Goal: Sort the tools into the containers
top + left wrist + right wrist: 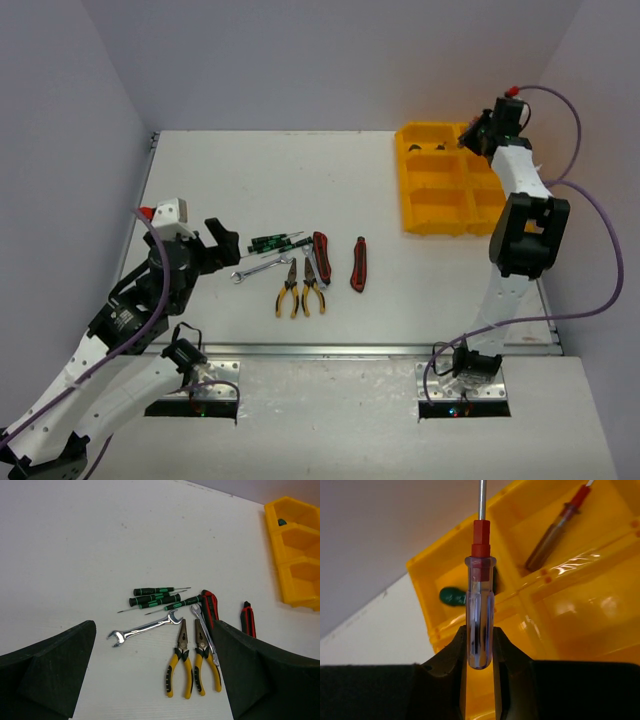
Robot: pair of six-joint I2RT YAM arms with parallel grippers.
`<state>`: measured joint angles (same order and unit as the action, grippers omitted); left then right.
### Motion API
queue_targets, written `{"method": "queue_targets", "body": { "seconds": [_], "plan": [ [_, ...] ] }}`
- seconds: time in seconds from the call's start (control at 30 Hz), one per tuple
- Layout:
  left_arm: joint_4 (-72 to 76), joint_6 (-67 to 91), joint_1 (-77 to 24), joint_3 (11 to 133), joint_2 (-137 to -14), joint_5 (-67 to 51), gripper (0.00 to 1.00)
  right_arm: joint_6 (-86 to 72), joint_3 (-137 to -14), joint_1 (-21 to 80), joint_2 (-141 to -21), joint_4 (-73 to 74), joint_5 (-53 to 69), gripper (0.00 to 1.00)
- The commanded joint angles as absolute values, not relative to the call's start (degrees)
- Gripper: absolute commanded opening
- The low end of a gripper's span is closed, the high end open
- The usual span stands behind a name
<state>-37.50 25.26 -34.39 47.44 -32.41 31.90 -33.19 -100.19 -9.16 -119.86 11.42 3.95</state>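
Right wrist view: right gripper [479, 650], clenched on a screwdriver [480, 615] above the tray [580, 615] at the far right corner of the table [300, 180], should centre over the compartment [610, 525] holding its twin [555, 535] before releasing; left gripper [222, 248] gapes.

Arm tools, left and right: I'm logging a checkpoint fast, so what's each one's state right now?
Left tool: open, holding nothing.
Right tool: shut on a clear-handled screwdriver with a red collar, over the yellow tray.

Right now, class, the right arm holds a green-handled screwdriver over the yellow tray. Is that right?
No. The right wrist view shows the screwdriver in the right gripper is clear-handled with a red collar, not green; it is over the yellow tray.
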Motion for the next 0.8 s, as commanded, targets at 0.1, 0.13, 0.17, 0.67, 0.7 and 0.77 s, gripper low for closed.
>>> {"method": "queue_targets", "body": {
  "seconds": [0.1,0.13,0.17,0.67,0.7,0.77],
  "plan": [
    [-35.0,24.2,-33.8,47.3,-31.6,31.3,1.0,-54.6,-112.6,-9.8,-128.5,9.8,-6.4,0.0],
    [-35.0,24.2,-33.8,47.3,-31.6,31.3,1.0,-54.8,-115.4,-9.8,-130.4,9.9,-7.1,0.0],
    [-35.0,24.2,-33.8,47.3,-31.6,31.4,1.0,-55.2,-117.4,-9.9,-132.1,10.0,-7.7,0.0],
    [-35.1,24.3,-33.8,47.2,-32.1,31.8,1.0,-54.9,-119.6,-12.5,-139.2,5.9,-16.1,0.0],
    [-35.1,24.3,-33.8,47.2,-32.2,31.8,1.0,-54.7,-119.6,-12.8,-139.2,5.8,-15.8,0.0],
    [-35.1,24.3,-33.8,47.2,-32.2,31.8,1.0,-54.2,-120.1,-13.3,-139.4,5.8,-15.1,0.0]
  ]
}}
